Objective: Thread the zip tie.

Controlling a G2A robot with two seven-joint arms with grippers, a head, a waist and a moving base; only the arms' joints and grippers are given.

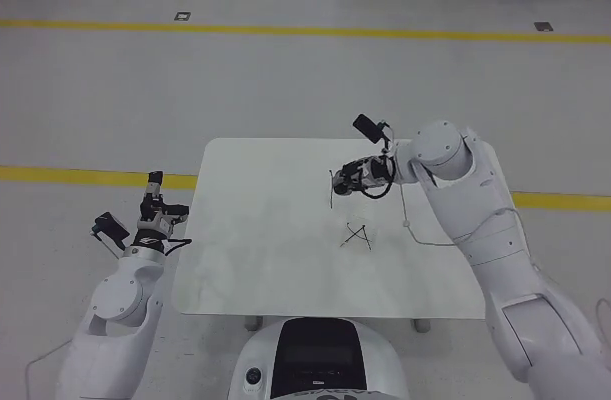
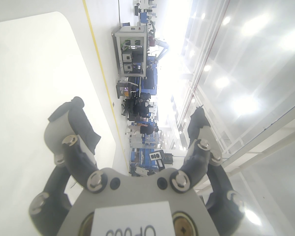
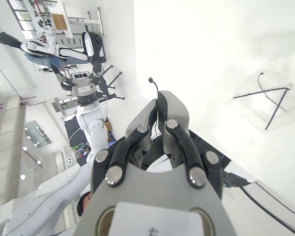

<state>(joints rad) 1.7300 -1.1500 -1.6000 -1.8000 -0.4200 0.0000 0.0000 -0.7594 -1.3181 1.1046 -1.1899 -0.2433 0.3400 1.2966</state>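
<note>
You had the white table (image 1: pixel 275 230) in front of you. Your left gripper (image 2: pixel 137 108) hovered just beside its left edge, jaws spread wide with nothing between them. Your right gripper (image 3: pixel 159 101) hung above the table's right half, jaws pinched on a black tie (image 3: pixel 155 87) whose head stuck out past the fingertips. Loose ties (image 1: pixel 357 235) lay crossed on the table near that gripper, apart from it.

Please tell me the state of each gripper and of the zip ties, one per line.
right gripper: shut on held zip tie, above table.
held zip tie: head end sticking out, not looped.
loose zip ties: lying crossed on the table.
left gripper: open, empty, at the table edge.
</note>
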